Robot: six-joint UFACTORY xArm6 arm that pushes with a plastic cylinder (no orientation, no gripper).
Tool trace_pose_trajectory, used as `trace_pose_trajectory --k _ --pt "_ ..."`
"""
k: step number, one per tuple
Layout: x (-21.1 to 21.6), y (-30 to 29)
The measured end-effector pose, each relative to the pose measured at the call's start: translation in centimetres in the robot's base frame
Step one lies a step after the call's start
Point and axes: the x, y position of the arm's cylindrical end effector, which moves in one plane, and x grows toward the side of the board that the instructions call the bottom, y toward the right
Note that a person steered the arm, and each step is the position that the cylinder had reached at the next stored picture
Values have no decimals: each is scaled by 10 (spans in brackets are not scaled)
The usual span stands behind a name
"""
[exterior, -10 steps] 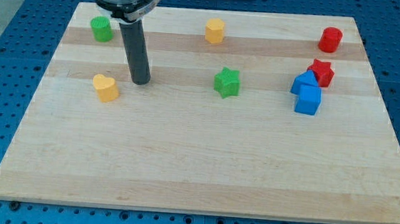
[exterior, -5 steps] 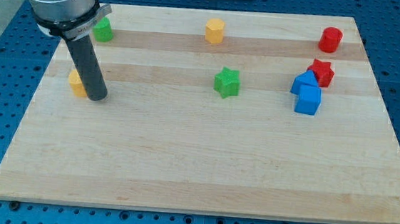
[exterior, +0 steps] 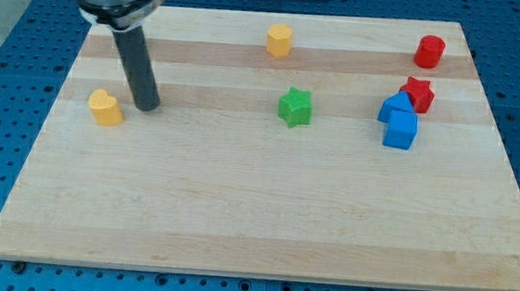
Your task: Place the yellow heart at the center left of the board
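Tip [exterior: 147, 109] of the dark rod, resting on the wooden worktop [exterior: 236, 218] in the left part of the view. The arm ends in this plain rod alone, so nothing is grasped; the rod rises straight from the tip to a grey mount at the view's top left.

Yellow heart [exterior: 105, 107]: just to the left of the tip, at about the same height in the view, with a narrow strip of bare wood between the two, so they are not touching. The heart sits close to the worktop's left edge, somewhat above the halfway line between the top and bottom edges.

Green star [exterior: 295, 106]: well to the right of the tip, near the middle of the worktop's width.

Yellow block [exterior: 279, 40]: above the green star, near the top edge; its exact shape is unclear.

Blue blocks [exterior: 396, 107] and [exterior: 401, 130]: pressed together on the right side, one slightly below the other.

Red star [exterior: 417, 93]: touching the upper blue block at its upper right.

Red cylinder [exterior: 428, 51]: apart from the rest, near the top right corner.
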Motion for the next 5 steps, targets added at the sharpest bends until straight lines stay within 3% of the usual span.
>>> trace_pose_trajectory --k 2,5 --pt "0 -34" --pt "7 -37"
